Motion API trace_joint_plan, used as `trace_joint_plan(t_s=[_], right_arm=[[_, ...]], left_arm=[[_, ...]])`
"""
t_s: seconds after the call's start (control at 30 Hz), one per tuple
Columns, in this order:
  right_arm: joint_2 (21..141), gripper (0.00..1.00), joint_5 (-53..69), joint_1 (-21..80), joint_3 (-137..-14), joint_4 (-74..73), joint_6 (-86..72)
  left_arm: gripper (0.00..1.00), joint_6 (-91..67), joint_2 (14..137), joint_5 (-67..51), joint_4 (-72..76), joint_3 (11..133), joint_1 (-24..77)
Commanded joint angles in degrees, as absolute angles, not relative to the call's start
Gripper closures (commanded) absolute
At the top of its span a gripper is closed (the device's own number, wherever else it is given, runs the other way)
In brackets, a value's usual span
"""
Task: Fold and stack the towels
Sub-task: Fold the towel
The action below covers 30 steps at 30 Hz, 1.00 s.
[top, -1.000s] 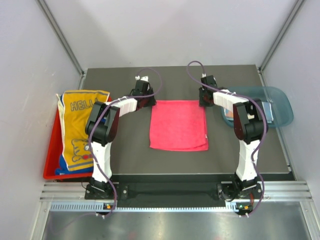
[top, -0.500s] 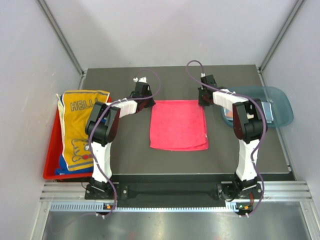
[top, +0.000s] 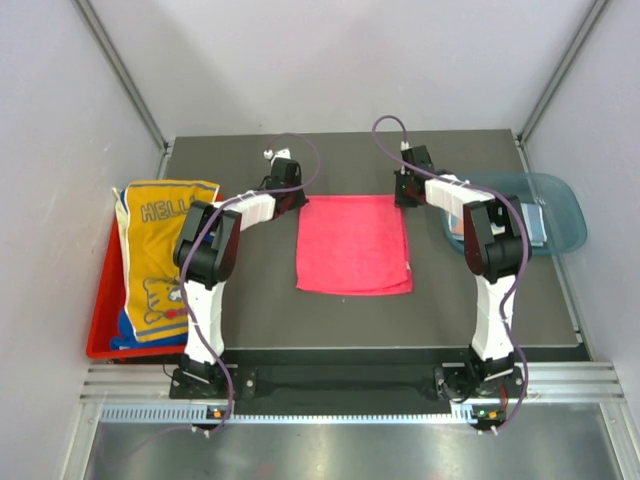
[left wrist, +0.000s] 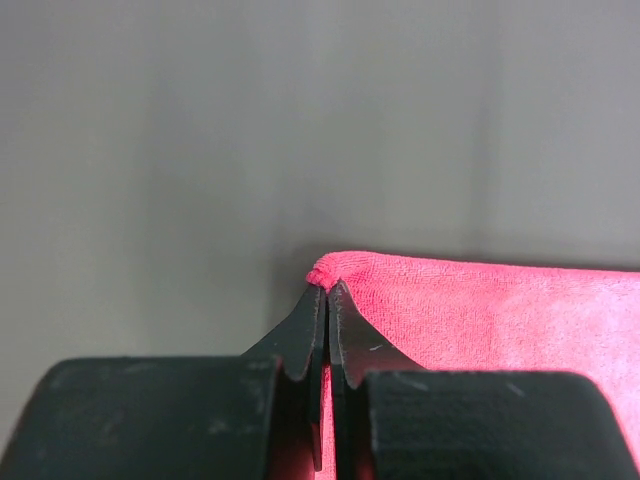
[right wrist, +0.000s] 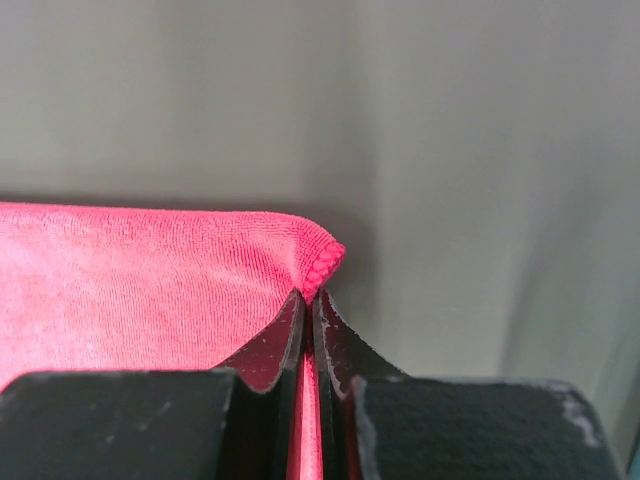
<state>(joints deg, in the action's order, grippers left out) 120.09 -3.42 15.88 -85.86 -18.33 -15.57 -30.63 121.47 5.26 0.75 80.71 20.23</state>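
Observation:
A hot pink towel (top: 353, 245) lies spread flat in the middle of the dark table. My left gripper (top: 296, 203) is shut on its far left corner; in the left wrist view the black fingertips (left wrist: 345, 310) pinch the pink towel (left wrist: 500, 320) at its corner. My right gripper (top: 402, 199) is shut on the far right corner, and in the right wrist view the pink towel (right wrist: 130, 290) bunches above the closed gripper (right wrist: 308, 297). A yellow "HELLO" towel (top: 158, 255) lies over the red tray on the left.
The red tray (top: 100, 320) sits at the table's left edge. A translucent teal bin (top: 545, 205) stands at the right with folded cloth inside. Grey walls close in at the back and sides.
Both grippers have closed on the pink towel's far corners. The towel has shifted slightly toward the far edge and to the left.

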Motion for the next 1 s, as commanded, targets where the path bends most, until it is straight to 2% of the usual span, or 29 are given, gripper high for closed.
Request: trace_joint_plan(t_s=[0.0, 0.33, 0.6, 0.97], right_arm=[[121.72, 0.99, -0.89, 14.50, -90.08, -15.04, -15.64], [120.33, 1.00, 2.20, 13.45, -87.81, -5.56, -16.44], [111.28, 1.00, 2.55, 13.45, -78.15, 1.40, -16.70], [99.42, 1.00, 2.64, 14.15, -63.21, 3.78, -19.07]], left_arm=[[1.00, -28.57, 122.61, 8.70, 0.35, 84.98, 18.55], [1.00, -25.66, 123.49, 6.24, 3.77, 89.04, 18.02], [1.00, -25.31, 114.35, 2.38, 9.75, 79.46, 18.02], [1.00, -29.00, 103.19, -2.11, 12.83, 64.35, 18.98]])
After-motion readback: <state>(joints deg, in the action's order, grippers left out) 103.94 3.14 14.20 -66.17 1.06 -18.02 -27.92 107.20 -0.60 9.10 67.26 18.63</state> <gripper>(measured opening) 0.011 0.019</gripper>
